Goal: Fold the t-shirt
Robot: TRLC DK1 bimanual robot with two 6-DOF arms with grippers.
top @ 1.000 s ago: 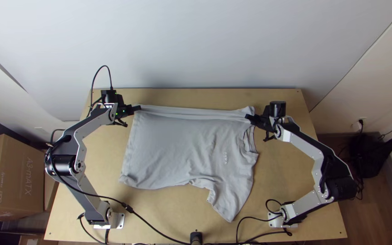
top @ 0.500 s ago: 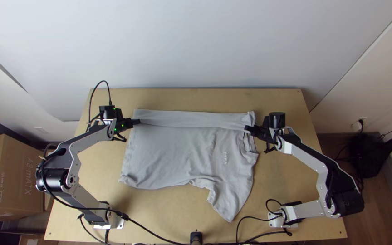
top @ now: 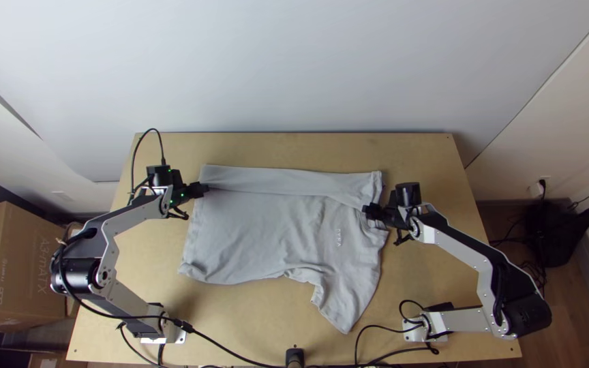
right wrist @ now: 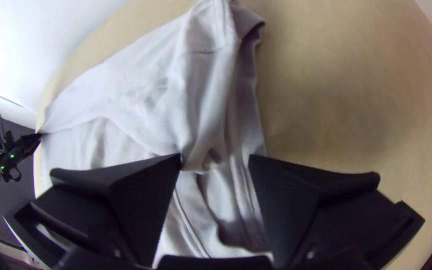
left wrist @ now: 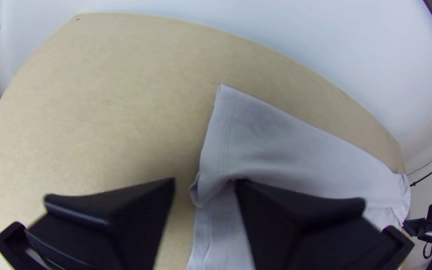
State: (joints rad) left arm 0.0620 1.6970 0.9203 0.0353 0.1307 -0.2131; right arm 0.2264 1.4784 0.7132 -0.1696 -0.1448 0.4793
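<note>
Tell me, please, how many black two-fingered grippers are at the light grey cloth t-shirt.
2: in the top view, the left gripper, open, is at the left end of the t-shirt's folded-over strip; the right gripper, also open, near its right end.

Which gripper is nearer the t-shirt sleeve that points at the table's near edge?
Right. The right gripper is at the collar end of the shirt, above that sleeve in the top view; the left gripper is across at the hem end, farther off.
</note>
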